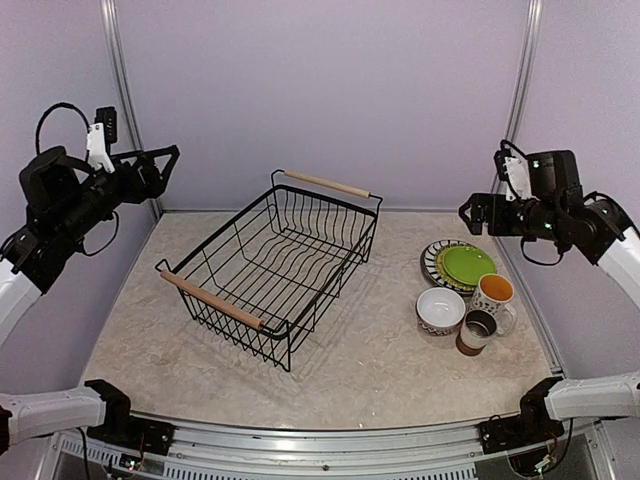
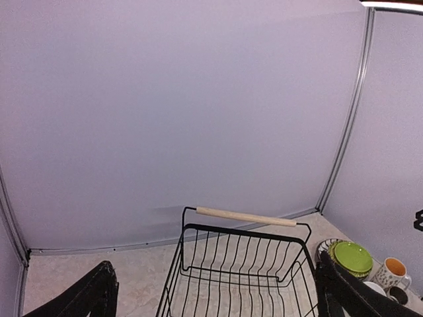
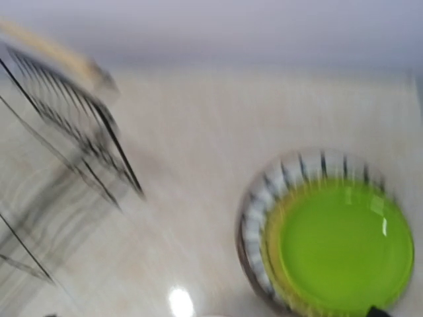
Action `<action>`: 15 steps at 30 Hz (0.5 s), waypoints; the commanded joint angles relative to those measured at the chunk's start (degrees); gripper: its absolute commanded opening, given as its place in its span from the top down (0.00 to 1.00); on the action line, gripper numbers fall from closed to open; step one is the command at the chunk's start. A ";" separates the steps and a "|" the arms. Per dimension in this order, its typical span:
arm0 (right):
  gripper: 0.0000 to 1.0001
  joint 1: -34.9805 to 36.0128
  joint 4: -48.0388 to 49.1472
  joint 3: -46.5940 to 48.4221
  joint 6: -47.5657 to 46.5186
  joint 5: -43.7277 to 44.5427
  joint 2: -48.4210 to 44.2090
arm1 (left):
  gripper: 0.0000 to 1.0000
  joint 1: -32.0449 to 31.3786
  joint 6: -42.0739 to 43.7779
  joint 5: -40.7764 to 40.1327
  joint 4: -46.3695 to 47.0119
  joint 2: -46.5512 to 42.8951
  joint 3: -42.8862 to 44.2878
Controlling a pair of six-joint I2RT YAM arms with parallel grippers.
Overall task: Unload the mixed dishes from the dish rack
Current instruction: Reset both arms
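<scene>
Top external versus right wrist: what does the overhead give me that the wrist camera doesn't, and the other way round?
Only top external: the left gripper and right gripper, both raised, the whole dish rack with nothing in it, the white bowl, orange-lined mug and brown mug. Only right wrist: nothing new, just a blurred close-up. Both: the lime green plate on the striped plate, and part of the rack's wires.
</scene>
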 commanded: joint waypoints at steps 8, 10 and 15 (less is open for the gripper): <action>0.00 -0.47 14.27 -2.58 -5.55 -0.98 -17.46 | 0.01 8.86 -7.61 2.46 11.47 -8.64 -6.24; 0.00 -0.47 15.50 -3.06 -5.70 -0.60 -19.16 | 0.01 9.00 -7.57 1.15 12.71 -9.92 -7.39; 0.00 -0.50 17.68 -4.05 -6.10 -1.33 -21.93 | 0.01 9.17 -7.41 0.66 14.13 -10.99 -8.66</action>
